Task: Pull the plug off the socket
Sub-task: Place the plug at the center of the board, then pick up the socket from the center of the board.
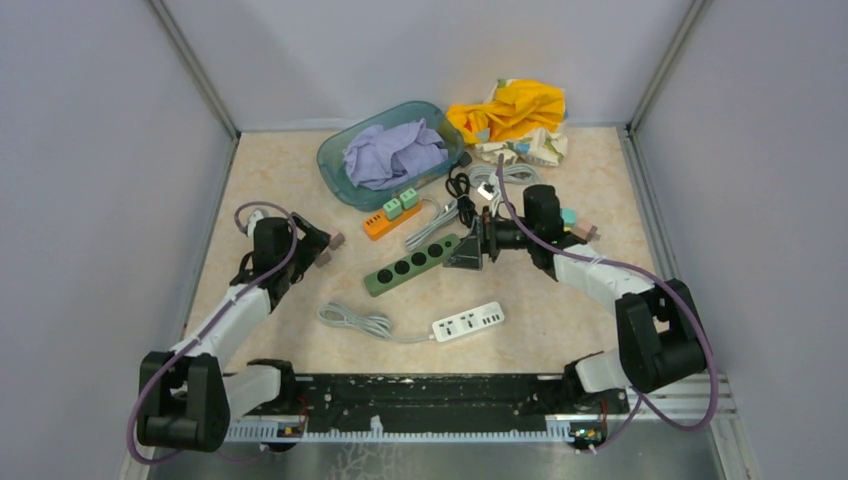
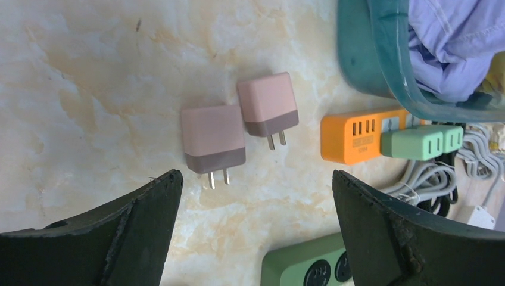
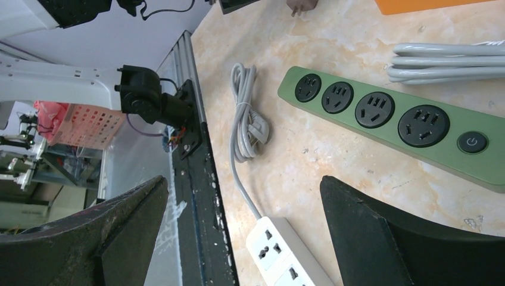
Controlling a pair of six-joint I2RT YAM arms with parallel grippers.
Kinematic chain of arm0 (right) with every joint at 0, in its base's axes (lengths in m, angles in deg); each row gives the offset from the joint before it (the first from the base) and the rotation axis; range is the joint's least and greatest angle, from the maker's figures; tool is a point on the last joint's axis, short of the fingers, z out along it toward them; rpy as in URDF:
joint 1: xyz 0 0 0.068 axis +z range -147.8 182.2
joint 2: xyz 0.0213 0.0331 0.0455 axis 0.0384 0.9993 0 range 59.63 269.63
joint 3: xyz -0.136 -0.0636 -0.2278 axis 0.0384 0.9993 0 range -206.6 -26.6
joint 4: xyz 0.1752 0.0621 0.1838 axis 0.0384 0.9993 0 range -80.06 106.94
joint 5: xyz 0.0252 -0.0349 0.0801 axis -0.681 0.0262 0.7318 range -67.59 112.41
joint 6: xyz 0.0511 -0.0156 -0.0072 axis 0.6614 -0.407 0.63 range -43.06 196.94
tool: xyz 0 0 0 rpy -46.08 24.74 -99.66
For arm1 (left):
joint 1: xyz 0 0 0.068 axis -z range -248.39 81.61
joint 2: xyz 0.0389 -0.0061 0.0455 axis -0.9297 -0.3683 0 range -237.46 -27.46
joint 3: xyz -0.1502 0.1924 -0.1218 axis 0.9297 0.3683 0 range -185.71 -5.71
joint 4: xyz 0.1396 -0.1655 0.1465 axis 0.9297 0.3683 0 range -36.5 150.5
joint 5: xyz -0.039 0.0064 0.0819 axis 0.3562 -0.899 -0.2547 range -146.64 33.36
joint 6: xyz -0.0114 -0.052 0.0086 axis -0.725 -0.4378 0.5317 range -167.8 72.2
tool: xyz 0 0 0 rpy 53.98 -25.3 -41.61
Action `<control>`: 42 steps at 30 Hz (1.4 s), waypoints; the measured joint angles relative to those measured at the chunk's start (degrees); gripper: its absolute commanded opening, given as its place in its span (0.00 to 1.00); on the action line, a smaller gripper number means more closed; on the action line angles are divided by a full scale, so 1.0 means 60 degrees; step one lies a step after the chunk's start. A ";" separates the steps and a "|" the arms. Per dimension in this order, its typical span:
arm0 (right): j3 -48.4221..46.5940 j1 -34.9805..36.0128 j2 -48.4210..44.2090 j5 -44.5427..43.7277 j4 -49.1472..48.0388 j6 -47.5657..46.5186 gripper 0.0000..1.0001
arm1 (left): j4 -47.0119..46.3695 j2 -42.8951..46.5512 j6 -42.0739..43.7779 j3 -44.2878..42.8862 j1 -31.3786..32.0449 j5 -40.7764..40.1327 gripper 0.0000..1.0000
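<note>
Marbled worktop [image 2: 89, 77] shows two pink chargers [image 2: 213, 138] unplugged under your spread left pincer [image 2: 257, 182], right pincer [image 3: 244, 185] spread too; next, likely pinch a green plug [image 2: 417, 145] off the orange strip [image 2: 350, 139].

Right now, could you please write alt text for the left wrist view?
A pink plug and its twin lie loose on the table ahead of the open left gripper. At right, two green plugs sit in an orange power strip.
</note>
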State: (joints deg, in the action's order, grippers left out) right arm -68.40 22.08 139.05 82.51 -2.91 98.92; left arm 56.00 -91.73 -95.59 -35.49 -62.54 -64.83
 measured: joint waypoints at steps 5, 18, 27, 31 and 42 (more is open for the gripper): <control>0.0000 -0.0051 -0.0022 -0.0004 0.0080 -0.0055 0.99 | 0.0091 0.0466 0.0011 0.0124 0.0000 0.0506 1.00; 0.0000 -0.0120 -0.0029 -0.0004 0.0084 -0.0091 0.99 | -0.0153 0.1180 0.0277 0.0557 0.0000 0.2116 1.00; 0.0000 -0.0168 -0.0029 -0.0004 0.0080 -0.0091 0.99 | -0.0889 0.1228 0.0787 0.0780 0.0000 0.3774 1.00; 0.0000 -0.0168 -0.0033 -0.0004 0.0084 -0.0091 0.99 | -0.1169 0.1177 0.0907 0.0812 0.0000 0.4422 1.00; 0.0000 -0.0168 -0.0091 -0.0004 0.0084 -0.0095 0.99 | -0.2044 0.1206 0.1126 0.1064 0.0000 0.6098 1.00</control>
State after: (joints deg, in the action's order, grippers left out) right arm -68.40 21.07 138.50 82.49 -2.40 98.35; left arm 43.74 -84.50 -88.84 -29.11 -62.54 -28.24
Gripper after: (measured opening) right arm 0.987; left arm 0.998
